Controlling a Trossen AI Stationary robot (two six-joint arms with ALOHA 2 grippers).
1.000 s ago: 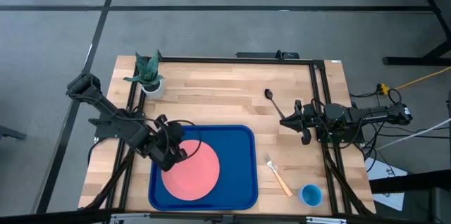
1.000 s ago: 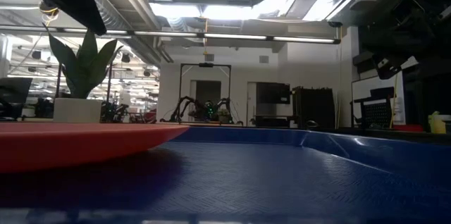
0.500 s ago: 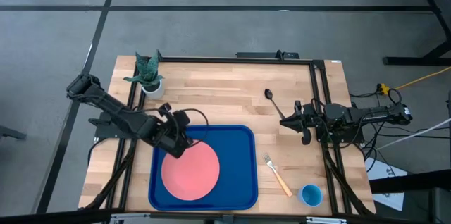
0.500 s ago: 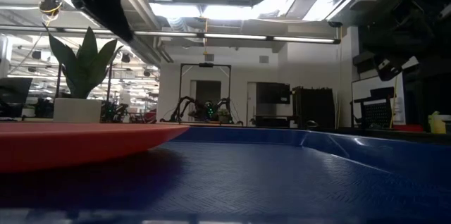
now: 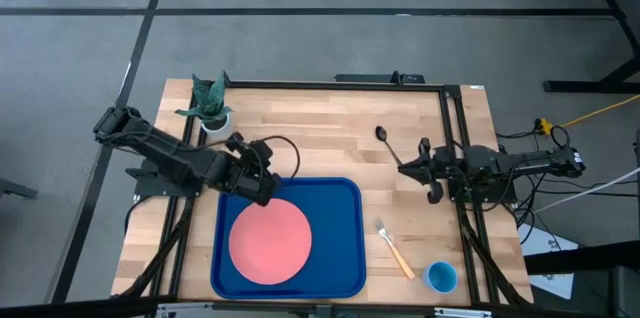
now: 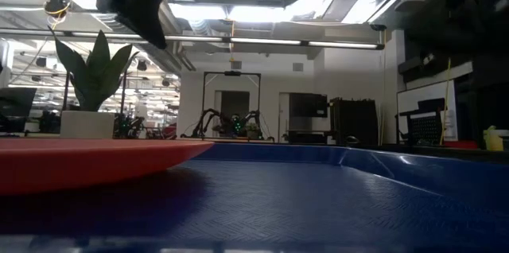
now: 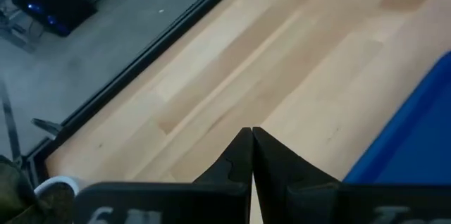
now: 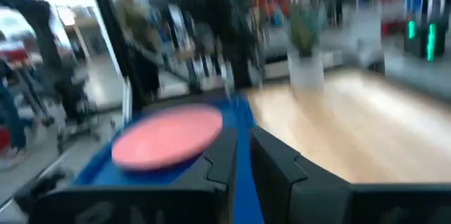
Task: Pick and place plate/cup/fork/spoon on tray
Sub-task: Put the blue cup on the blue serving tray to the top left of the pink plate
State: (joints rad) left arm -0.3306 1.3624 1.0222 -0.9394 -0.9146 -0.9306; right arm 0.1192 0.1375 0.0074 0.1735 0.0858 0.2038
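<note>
here, counted from the high view: one tray (image 5: pixel 345 198), one plate (image 5: pixel 269 243), one fork (image 5: pixel 393 247), one spoon (image 5: pixel 388 144), one cup (image 5: pixel 441 278), one potted plant (image 5: pixel 210 108), and two arms. the deep-blue tray sits in the lower middle of the frame on the wooden table (image 5: pixel 320 128), and the only thing in it is the salmon-pink plate, lying flat in the tray's left half. the fork lies on the bare wood just right of the tray, tines toward the upper left. the light-blue cup stands at the lower right, near the fork's handle end; nothing shows inside it. the dark spoon lies in the upper right of the table, well apart from the tray. the plant in its white pot stands at the upper left corner. the left gripper (image 5: pixel 266 184) is above the tray's upper left corner, clenched with its fingers pressed together and grasping nothing, as the left wrist view shows (image 7: pixel 251 155). the right gripper (image 5: pixel 404 169) hangs at the right of the frame, near the spoon, its fingers nearly together, empty.
</note>
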